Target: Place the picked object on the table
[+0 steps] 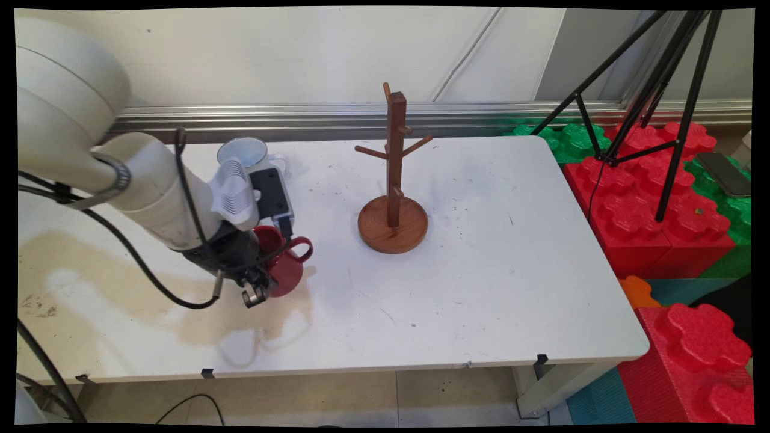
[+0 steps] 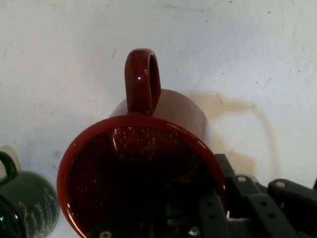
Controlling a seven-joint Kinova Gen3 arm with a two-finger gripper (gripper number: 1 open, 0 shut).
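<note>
The gripper [image 1: 255,288] grasps a glossy red mug [image 1: 287,264] by its rim, one finger inside, one outside, near the left of the scuffed white table [image 1: 481,270]. The mug's looped handle [image 2: 142,82] points away from the hand. A dark green mug [image 2: 27,208] sits close by. A white mug [image 1: 243,151] stands behind; a wooden pegged tree [image 1: 394,198] with a round base stands apart.
</note>
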